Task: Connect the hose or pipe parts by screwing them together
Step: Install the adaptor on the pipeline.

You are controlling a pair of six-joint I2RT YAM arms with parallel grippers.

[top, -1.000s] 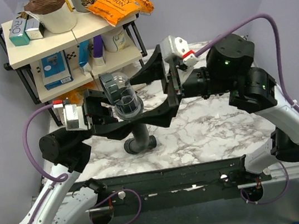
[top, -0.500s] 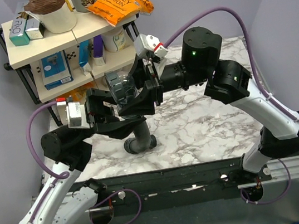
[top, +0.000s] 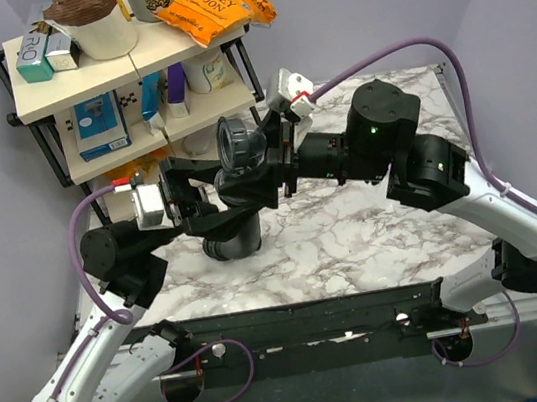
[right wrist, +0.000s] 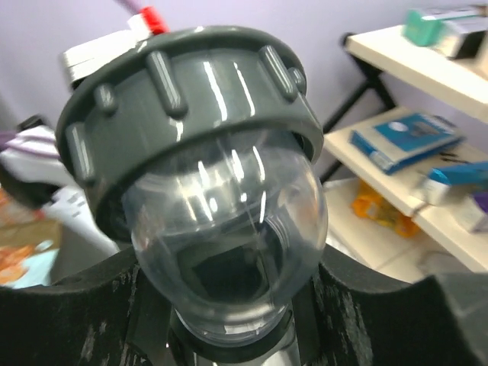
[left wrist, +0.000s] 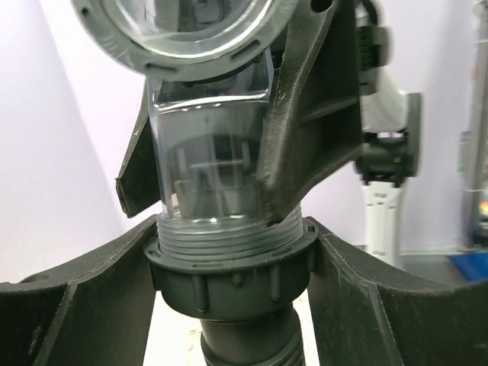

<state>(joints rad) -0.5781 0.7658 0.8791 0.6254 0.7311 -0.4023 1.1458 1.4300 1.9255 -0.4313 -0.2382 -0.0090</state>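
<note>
A clear elbow pipe fitting point(top: 240, 165) with a dark grey ribbed ring mouth point(top: 237, 139) is held up over the marble table's back left. Its threaded lower end sits in the dark collar nut point(left wrist: 232, 267) of the black ribbed hose point(top: 228, 240), which hangs down to the table. My left gripper point(top: 216, 201) is shut on that collar nut, one finger on each side point(left wrist: 232, 284). My right gripper point(top: 256, 170) reaches in from the right and is shut on the clear fitting's neck point(right wrist: 229, 324), below the bulb point(right wrist: 229, 229). The threads point(left wrist: 229, 232) show above the nut.
A black-framed shelf rack point(top: 41, 98) with boxes, bottles and an orange snack bag point(top: 216, 7) stands right behind the held parts. Purple cables point(top: 398, 50) loop off both wrists. The marble table point(top: 374, 231) runs right and forward, with a black rail point(top: 296, 318) at its near edge.
My right arm swung in from the right and its jaws closed on the clear fitting. The fitting's ring mouth has turned; the hose end shifted slightly left.
</note>
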